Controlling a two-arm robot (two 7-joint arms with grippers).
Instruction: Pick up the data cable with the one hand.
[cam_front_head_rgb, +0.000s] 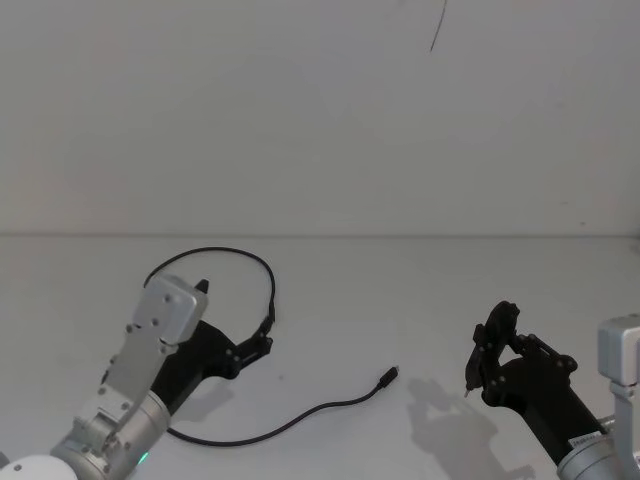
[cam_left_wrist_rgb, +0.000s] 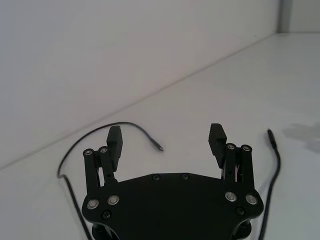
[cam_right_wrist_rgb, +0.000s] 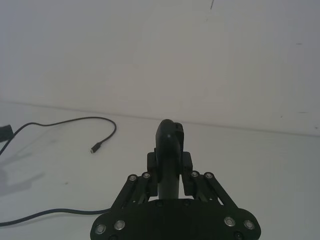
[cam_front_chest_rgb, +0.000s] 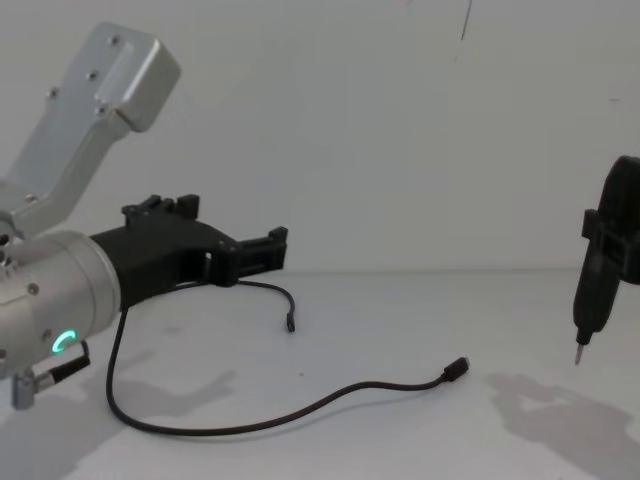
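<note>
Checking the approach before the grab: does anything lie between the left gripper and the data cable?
Nothing visible does. The left gripper, jaws open, hovers over the white table, with the data cable curving around it. The right gripper is parked far right.

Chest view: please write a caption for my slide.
Black angular left tool, open, hovers above the long thin black data cable on the white table; right tool idle at right.

Bright even light, soft shadows on table (cam_front_head_rgb: 330, 300), sharp focus
</note>
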